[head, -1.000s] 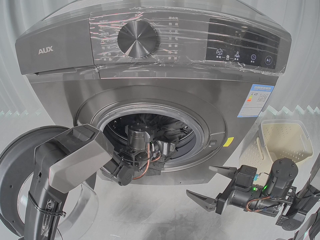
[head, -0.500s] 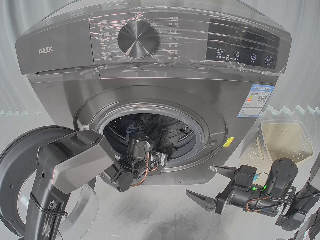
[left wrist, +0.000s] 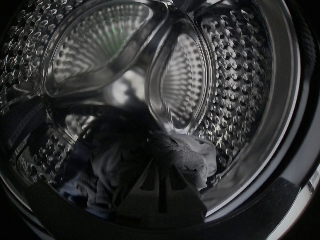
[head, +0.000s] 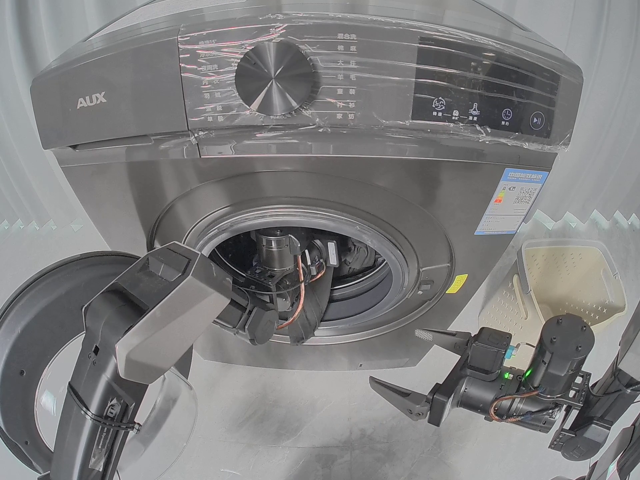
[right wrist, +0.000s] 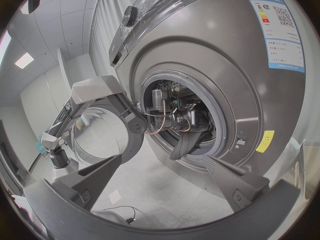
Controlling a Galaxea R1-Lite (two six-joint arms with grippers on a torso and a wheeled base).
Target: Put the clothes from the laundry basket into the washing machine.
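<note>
The clothes [left wrist: 181, 155] lie in a crumpled grey heap on the low side of the perforated drum [left wrist: 233, 67] of the washing machine [head: 333, 181]. One dark garment [head: 311, 309] trails out over the lip of the round opening and hangs down the front.

Your left arm goes in through that opening. Its elbow is outside, by the door [head: 37, 341] that stands swung open to the left, and its wrist is inside the mouth. The left gripper [left wrist: 162, 172] points nearly level towards the heap, perhaps touching it. It is shut, but in that dim view you cannot tell whether it is clamped on cloth.

Your right arm hangs low before the machine's right side with the forearm roughly level. The right gripper [head: 393, 358] has its jaws spread wide apart above the floor [head: 300, 421].

The laundry basket [head: 573, 278] is cream with small perforations. It sits on the floor just right of the machine, upright, so that its mouth faces up.

On the fascia, a silver dial [head: 275, 78] is ringed with characters too small to read, and a dark touch panel [head: 483, 91] to its right carries white icons. Clear plastic film [head: 373, 128] wraps both. A logo [head: 91, 101] in pale letters marks the left end. A blue-bordered energy label [head: 512, 201] with coloured bars and a square code sits at the front's upper right, and a small yellow sticker [head: 457, 283] lies beside the door ring.
</note>
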